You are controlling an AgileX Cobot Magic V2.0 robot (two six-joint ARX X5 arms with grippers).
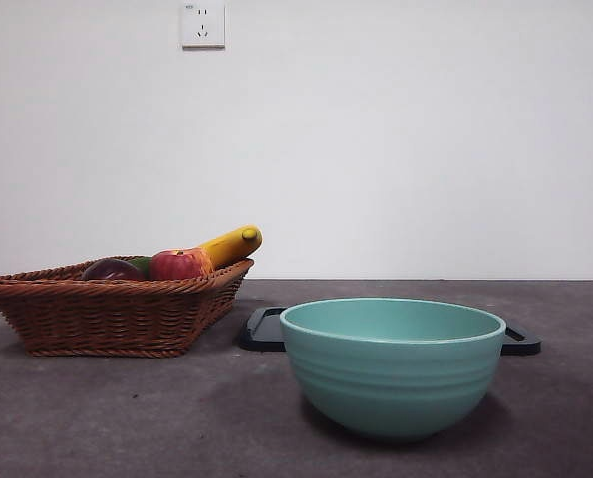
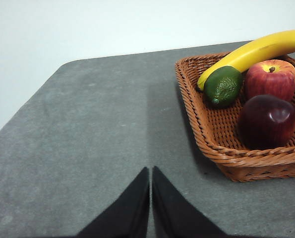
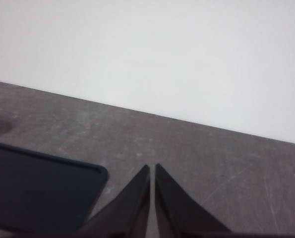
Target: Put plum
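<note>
The plum (image 2: 267,120) sits in the wicker basket (image 2: 206,134), touching the red apple (image 2: 270,79) and near the green avocado (image 2: 222,86); it is round, with no clear long axis, and its stem dimple faces up. A banana (image 2: 251,53) lies slanted across the basket's far rim. The left gripper (image 2: 150,171) and right gripper (image 3: 152,167) hover over the grey table (image 1: 127,418) with jaws pressed together, empty, the right beside a dark tray (image 3: 33,191) behind the teal bowl (image 1: 392,368).

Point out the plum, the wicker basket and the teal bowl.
plum (image 2: 267,121), left wrist view, glossy front.
wicker basket (image 1: 107,319), front view, woven side wall.
teal bowl (image 1: 391,383), front view, outer wall.
</note>
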